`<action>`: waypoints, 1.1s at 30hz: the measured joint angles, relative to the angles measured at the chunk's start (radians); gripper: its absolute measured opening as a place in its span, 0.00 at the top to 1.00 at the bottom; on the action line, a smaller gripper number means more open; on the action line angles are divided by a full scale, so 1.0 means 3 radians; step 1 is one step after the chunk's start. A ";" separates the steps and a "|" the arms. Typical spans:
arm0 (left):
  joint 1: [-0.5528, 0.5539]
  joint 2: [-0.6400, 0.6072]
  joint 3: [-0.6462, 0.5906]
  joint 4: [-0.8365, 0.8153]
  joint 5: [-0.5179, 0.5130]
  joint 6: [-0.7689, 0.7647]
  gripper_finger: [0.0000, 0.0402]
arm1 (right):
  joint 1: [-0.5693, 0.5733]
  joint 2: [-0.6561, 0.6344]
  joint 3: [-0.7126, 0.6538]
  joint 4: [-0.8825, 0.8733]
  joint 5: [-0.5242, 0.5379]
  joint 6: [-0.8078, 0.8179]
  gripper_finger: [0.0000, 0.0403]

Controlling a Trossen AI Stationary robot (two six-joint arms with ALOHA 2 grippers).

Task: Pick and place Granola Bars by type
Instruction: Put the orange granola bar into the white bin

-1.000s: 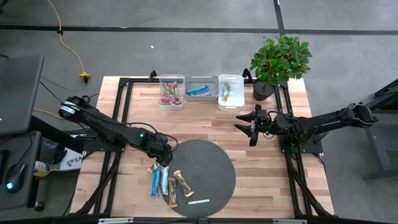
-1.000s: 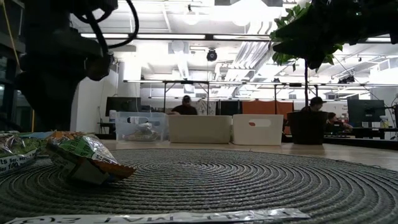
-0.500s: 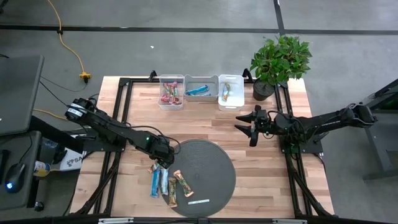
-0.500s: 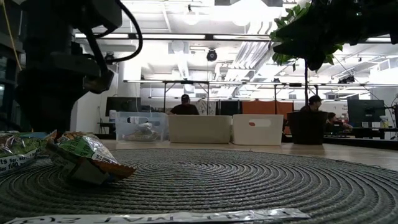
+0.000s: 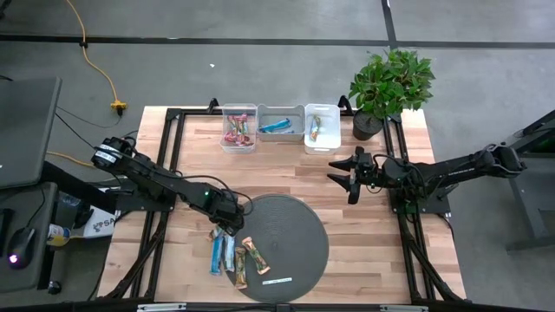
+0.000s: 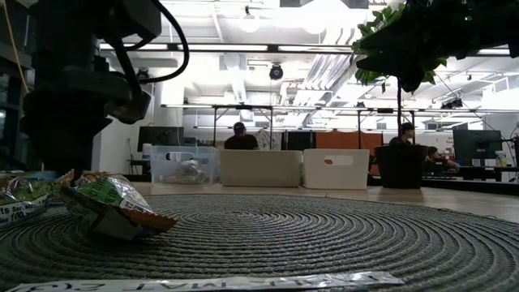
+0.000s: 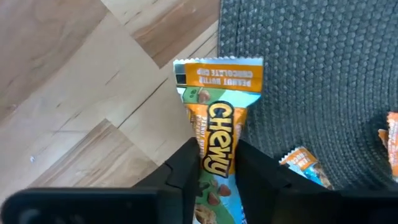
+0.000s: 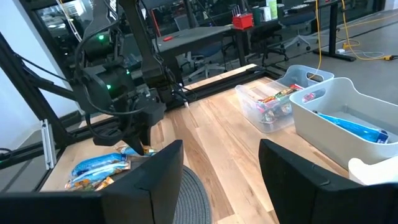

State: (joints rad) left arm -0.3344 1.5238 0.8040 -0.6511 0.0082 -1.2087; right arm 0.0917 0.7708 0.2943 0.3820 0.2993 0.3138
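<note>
Granola Bars: small cluster (image 5: 232,251) lying at the left gripper's tips, straddling the edge of the round woven mat (image 5: 290,247) and the bare wood beside it.
Bar in the grip: orange-and-green Chewy bar (image 7: 219,127), flat on the wood just off the mat edge, running lengthwise out between the fingers.
Left gripper: (image 5: 227,224) down low over the cluster; fingers (image 7: 183,171) pressed against both long sides of the Chewy bar, clamped on it.
Neighbours of that bar: another orange-ended wrapper (image 7: 303,163) just beside the gripper on the mat; blue wrappers in the same cluster, seen from above.
Low view: crumpled green-orange wrapper (image 6: 109,207) on the mat, dark bulk of the left arm above it.
Right gripper: (image 5: 349,173) held above bare wood, well apart from the cluster, fingers spread wide, nothing between them.
Bins: three bins (image 5: 280,127) in a row at the table's far edge, ahead of the right gripper; pink-red bars in one, a blue bar in the middle one, mixed wrappers in the third.
Potted plant: (image 5: 388,87) beside the bins, at the table corner.
Room behind: people seated at desks, far off.
</note>
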 joint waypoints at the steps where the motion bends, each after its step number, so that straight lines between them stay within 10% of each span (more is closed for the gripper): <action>1: 0.0000 0.0000 0.0000 -0.0002 0.0002 0.0000 0.79 | 0.0000 0.0000 0.0000 0.0000 0.0000 0.0000 0.52; 17: 0.0002 -0.0197 0.0014 0.0157 -0.0117 0.0059 0.87 | 0.0000 0.0000 0.0000 0.0003 -0.0074 0.0000 0.52; 33: 0.0018 -0.0646 0.0990 0.0845 -0.1966 0.2011 0.87 | 0.0000 0.0002 0.0000 0.0211 -0.0290 0.0005 0.52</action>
State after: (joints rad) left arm -0.3290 1.3300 1.1010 -0.3976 -0.5815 -0.6054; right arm 0.0917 0.7714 0.2943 0.4453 0.2121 0.3153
